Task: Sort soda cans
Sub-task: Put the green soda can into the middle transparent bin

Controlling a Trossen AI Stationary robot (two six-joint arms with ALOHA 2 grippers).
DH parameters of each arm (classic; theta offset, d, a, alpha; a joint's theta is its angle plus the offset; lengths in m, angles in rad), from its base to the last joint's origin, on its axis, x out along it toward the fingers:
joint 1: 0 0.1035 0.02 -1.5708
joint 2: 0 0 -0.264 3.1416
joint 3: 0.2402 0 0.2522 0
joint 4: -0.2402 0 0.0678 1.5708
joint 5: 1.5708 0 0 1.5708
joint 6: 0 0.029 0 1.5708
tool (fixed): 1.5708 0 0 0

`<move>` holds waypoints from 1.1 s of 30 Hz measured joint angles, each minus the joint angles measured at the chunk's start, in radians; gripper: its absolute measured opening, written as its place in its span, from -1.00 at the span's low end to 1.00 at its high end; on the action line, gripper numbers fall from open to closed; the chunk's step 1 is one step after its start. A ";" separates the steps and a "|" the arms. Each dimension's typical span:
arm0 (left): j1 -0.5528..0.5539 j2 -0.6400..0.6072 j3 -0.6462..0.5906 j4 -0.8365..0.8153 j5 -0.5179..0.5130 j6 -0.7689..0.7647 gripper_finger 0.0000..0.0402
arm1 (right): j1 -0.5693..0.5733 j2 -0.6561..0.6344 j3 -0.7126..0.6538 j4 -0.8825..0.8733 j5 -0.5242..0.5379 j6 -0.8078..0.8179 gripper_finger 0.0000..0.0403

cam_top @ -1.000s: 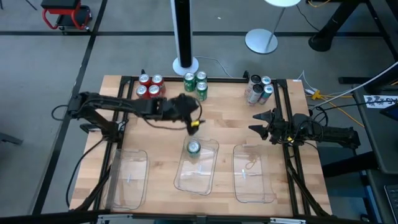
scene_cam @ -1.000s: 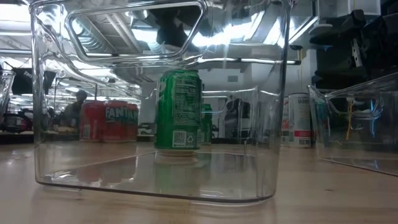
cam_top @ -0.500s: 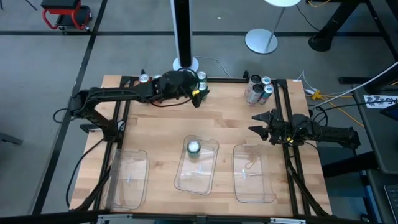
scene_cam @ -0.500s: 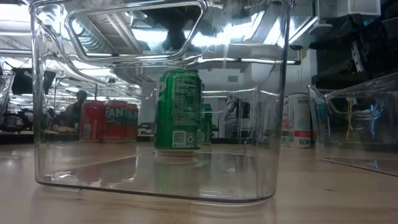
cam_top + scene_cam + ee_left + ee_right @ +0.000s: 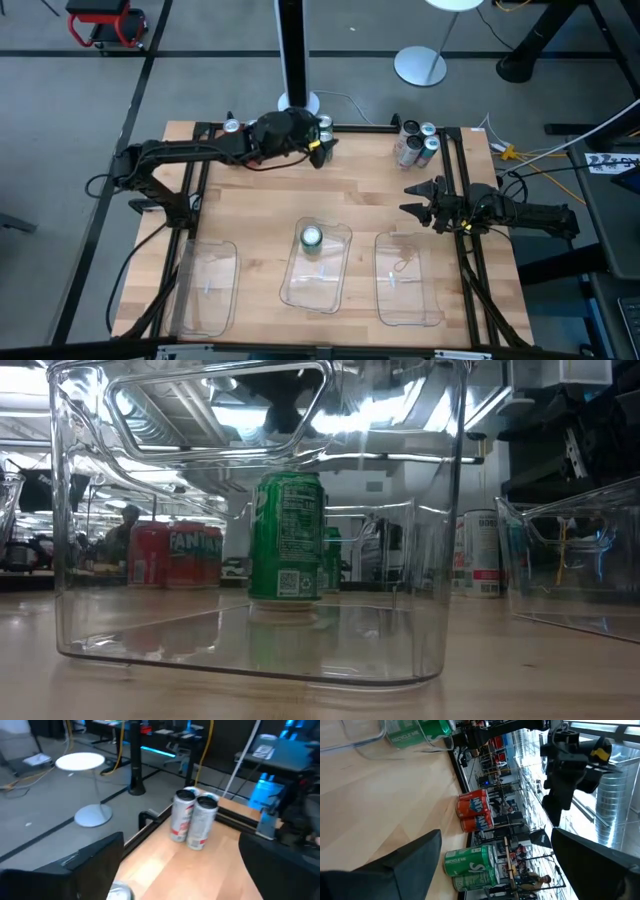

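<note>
Pale wooden tabletop [image 5: 260, 200] carries three clear plastic rectangular trays; I see one green metal soda can [image 5: 312, 237] upright in the middle tray [image 5: 330, 285]. My left hand [image 5: 318, 152] hangs open over the far green cans [image 5: 470, 859]; my right hand [image 5: 412, 198] waits open beside the silver-grey cans [image 5: 194, 821].

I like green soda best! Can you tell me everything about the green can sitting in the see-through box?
The green can is a small metal cylinder with a silver top, seen round from above. Its side carries white print and a square code near the bottom. It stands upright and alone on the floor of the middle clear tray, near the tray's far end, apart from its walls. Nothing holds or touches it besides the tray floor; neither pincer is near it.
</note>
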 joint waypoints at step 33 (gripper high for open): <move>0.114 0.199 0.002 0.048 -0.112 -0.073 0.99 | 0.000 0.000 -0.001 -0.007 -0.008 -0.024 0.87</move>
